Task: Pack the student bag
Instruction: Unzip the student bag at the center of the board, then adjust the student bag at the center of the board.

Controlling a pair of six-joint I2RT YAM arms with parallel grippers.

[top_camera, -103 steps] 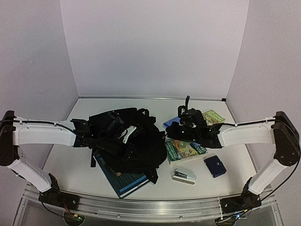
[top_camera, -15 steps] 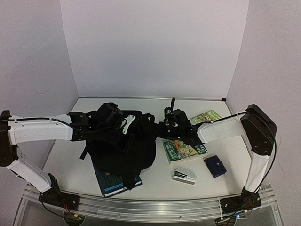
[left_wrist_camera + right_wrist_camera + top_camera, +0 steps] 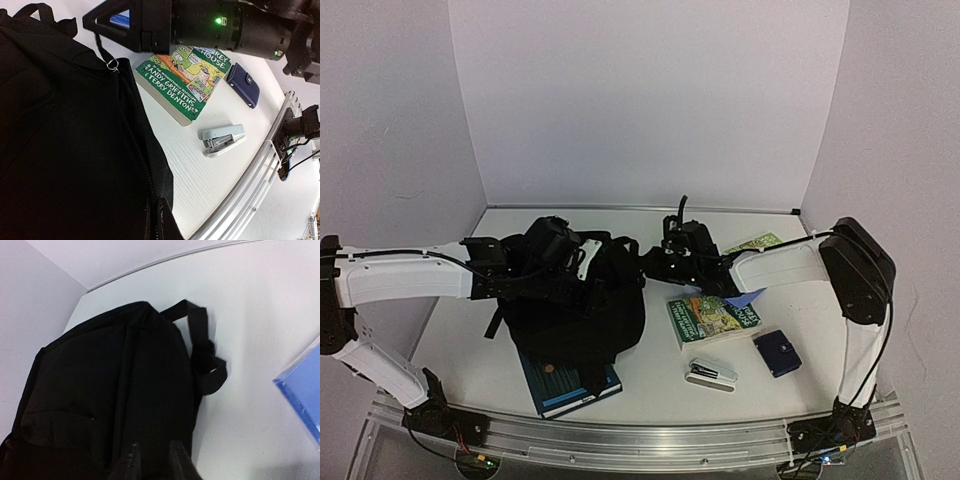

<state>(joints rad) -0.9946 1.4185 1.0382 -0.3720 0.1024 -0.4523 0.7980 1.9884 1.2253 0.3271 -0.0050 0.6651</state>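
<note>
Left gripper (image 3: 578, 258) clamped on the soft, matte black fabric of my slumped, rounded student bag (image 3: 580, 325). My right gripper (image 3: 152, 464) stands slightly apart.

Soft, even light leaves only faint shadows on the table (image 3: 650, 390). The black bag (image 3: 580, 320) swallows detail, and the wrist views bend at their edges.

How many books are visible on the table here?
3: a teal book half under the bag, a green book right of it, a second green book behind the right arm. A blue corner may be a fourth.
</note>
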